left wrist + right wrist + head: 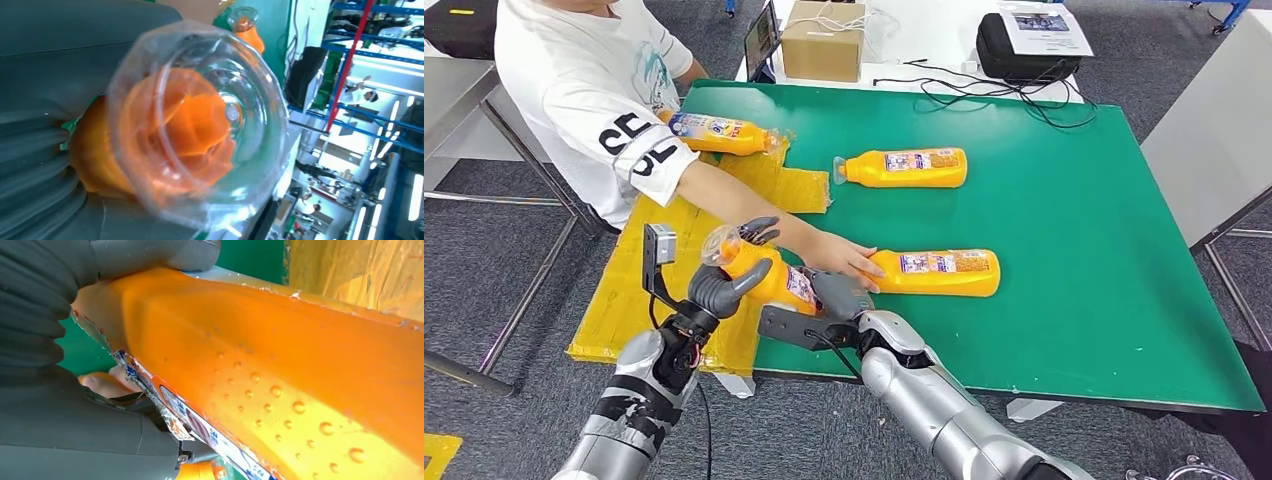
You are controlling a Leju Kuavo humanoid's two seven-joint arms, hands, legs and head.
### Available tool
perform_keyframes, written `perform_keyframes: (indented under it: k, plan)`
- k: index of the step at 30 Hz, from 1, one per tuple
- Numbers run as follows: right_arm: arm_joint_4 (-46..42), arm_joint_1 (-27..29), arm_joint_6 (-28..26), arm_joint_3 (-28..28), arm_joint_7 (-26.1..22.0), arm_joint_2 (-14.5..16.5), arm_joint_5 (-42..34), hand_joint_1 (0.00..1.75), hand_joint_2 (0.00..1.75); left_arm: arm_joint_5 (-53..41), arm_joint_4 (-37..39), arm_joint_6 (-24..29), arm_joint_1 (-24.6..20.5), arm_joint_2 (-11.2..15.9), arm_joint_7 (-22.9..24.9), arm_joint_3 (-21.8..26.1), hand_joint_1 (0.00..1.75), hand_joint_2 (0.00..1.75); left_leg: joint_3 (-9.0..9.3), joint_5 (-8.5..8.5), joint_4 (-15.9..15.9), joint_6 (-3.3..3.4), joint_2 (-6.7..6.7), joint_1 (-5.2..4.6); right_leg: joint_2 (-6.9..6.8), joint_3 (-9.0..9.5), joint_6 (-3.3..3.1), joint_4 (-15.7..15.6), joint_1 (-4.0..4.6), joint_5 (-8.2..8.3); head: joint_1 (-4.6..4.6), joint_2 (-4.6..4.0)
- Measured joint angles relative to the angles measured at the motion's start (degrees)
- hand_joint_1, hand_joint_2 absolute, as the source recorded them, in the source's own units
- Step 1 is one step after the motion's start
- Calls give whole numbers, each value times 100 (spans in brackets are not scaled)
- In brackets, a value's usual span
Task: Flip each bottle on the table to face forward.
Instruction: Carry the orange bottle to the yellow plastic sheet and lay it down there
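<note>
Both my hands hold one orange bottle (769, 278) above the near left edge of the green table (1074, 200). My left hand (724, 285) grips its neck behind the clear cap (200, 125); its grey cover (45, 150) lies beside the cap. My right hand (839, 297) grips the labelled body (280, 370), its grey cover and thumb (50, 390) wrapped around it. A second bottle (944, 273) lies on its side just beyond, label up, with a person's hand (839, 258) on its neck end. A third bottle (907, 167) lies mid-table. A fourth (719, 132) lies on yellow cardboard (634, 290).
The person in a white shirt (584, 90) stands at the table's left side, arm stretched across the cardboard. A cardboard box (824, 40), a laptop (761, 40), a black bag (1024, 50) and cables (984, 95) lie past the far edge.
</note>
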Motion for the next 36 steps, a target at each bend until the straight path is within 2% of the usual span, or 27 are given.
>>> perform_keyframes:
  k: [2,3,6,7,14,21,26,31,36]
  plan:
    - [-1,-13,-22,-1,41,1,-42,175,175,87,-44,18,23,0,16,20,175,175,0,0,0,0,0,0,0,0,0,0,0,0,0,0]
    - [-2,-21,-32,-1,60,2,-65,158,175,119,-65,27,36,0,24,31,175,175,0,0,0,0,0,0,0,0,0,0,0,0,-1,0]
    - [-21,-32,-86,-15,99,2,-143,27,175,184,-120,48,69,-1,41,55,175,175,0,0,0,0,0,0,0,0,0,0,0,0,-1,0]
    - [-42,-29,-120,-30,118,2,-175,0,175,227,-137,49,78,-4,51,63,175,175,0,0,0,0,-1,0,0,0,0,0,0,0,-1,0]
    - [-426,129,-345,-371,236,2,-542,0,175,630,-240,20,96,-44,128,163,175,175,-1,0,0,0,-1,0,0,0,0,0,0,0,-1,0]
    - [-882,364,-461,-744,154,-9,-794,0,175,667,-368,92,95,-75,95,251,175,175,-2,0,0,0,-3,0,-1,0,0,0,0,0,-1,0]
    - [-1341,600,-634,-1083,33,-53,-1147,0,175,154,-537,598,87,-62,-153,360,175,175,-3,0,0,0,-5,0,-1,0,0,0,0,0,1,0]
    - [-1918,787,-775,-1483,-40,-167,-1335,0,175,-1025,-802,1515,82,56,-496,549,175,175,-1,0,0,0,-2,0,0,-1,0,0,0,0,0,0]
    - [-2263,908,-790,-1694,-54,-253,-1381,0,175,-1239,-939,1641,83,156,-515,732,175,175,-2,4,0,-2,-14,1,-3,0,-1,2,0,0,-1,0]
